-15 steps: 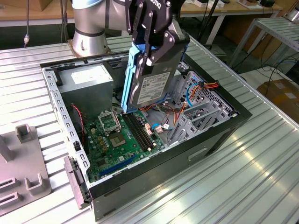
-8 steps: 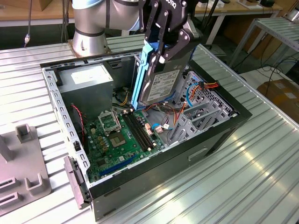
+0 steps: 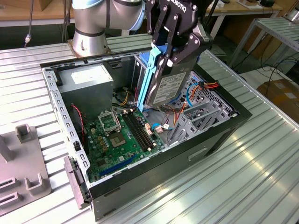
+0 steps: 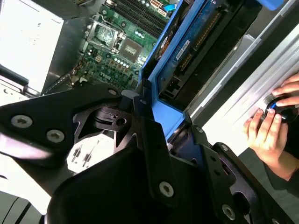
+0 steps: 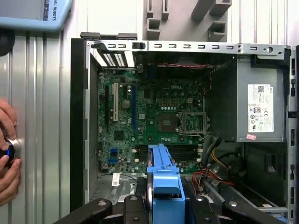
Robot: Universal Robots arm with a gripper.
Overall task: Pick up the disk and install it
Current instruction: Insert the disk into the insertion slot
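Ribbed table (image 3: 254, 158) under computer case (image 3: 187, 161), grey fixture (image 3: 28, 175)

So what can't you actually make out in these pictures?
- Label of the disk: the first wrist view sees it edge-on, blue rail foremost.
- Part of the cage: covered by the disk and gripper in the exterior view.
- The hand: cut off by the first wrist view's edge; its fingers cover part of a knob.

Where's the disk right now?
Exterior view: the disk hangs on edge in the tool, over the open case, between the motherboard and the drive cage on the exterior view's right.
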